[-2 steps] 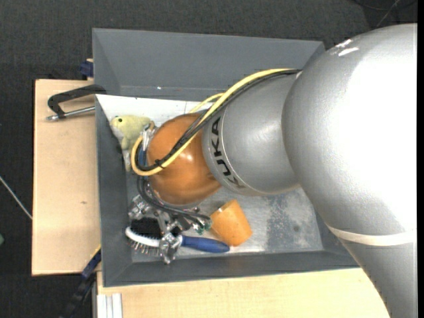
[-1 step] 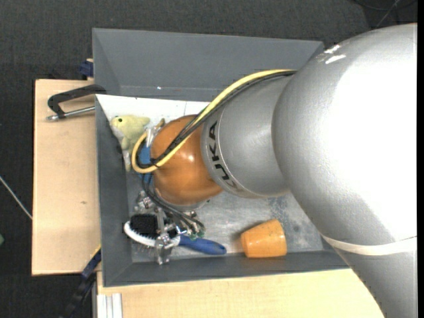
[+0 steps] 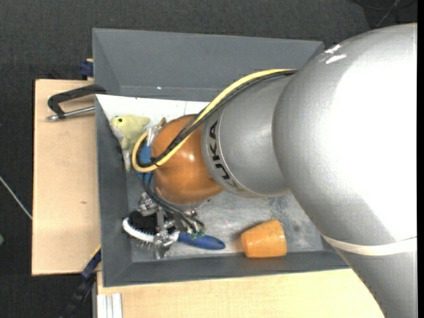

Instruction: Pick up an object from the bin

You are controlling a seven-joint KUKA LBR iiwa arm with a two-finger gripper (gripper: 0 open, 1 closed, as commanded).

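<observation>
My gripper [image 3: 164, 229] is low in the bin's front left corner, under the arm's orange cover. It is right on top of a white-rimmed brush with black bristles [image 3: 137, 227], whose blue handle [image 3: 204, 241] sticks out to the right along the front wall. How the gripper meets the brush is hidden by its metal body. An orange cup [image 3: 264, 238] lies on its side to the right of the handle, apart from the gripper.
A pale yellow soft toy [image 3: 130, 127] lies in the back left corner, with a blue thing [image 3: 144, 162] partly hidden beside the orange cover. The thick grey arm covers the bin's right and middle.
</observation>
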